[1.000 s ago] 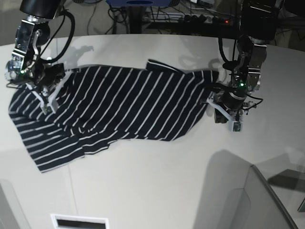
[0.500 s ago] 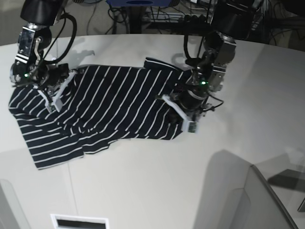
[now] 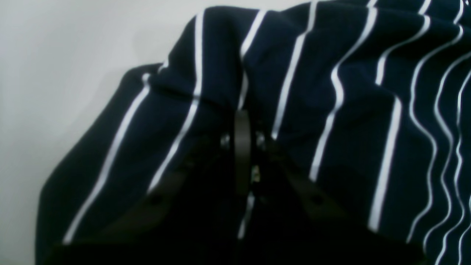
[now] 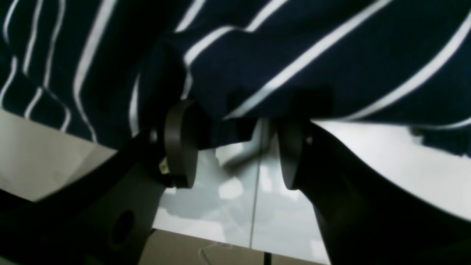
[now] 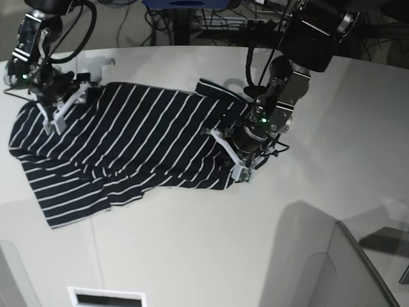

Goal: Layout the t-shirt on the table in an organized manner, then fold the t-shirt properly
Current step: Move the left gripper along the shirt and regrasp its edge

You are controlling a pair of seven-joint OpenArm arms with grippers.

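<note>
The dark navy t-shirt (image 5: 147, 134) with thin white stripes lies crumpled across the left half of the off-white table (image 5: 211, 243). My left gripper (image 5: 238, 163) sits at the shirt's right edge. In the left wrist view its fingers (image 3: 241, 121) are pressed together, with creased t-shirt fabric (image 3: 331, 73) bunched at the tips. My right gripper (image 5: 56, 110) hovers over the shirt's upper left corner. The right wrist view shows it open (image 4: 235, 154), a hem of the t-shirt (image 4: 294, 44) drooping loosely between the pads, with the table (image 4: 368, 165) below.
Cables and dark equipment (image 5: 255, 25) crowd the space behind the table's far edge. A grey panel (image 5: 358, 268) rises at the lower right, and a white slotted box (image 5: 107, 297) sits at the bottom edge. A thin seam (image 5: 96, 243) crosses the tabletop.
My left gripper has travelled left, drawing the shirt's right edge inward over the body. My right gripper has opened, letting go of the shirt's left corner, and shifted toward the far edge.
</note>
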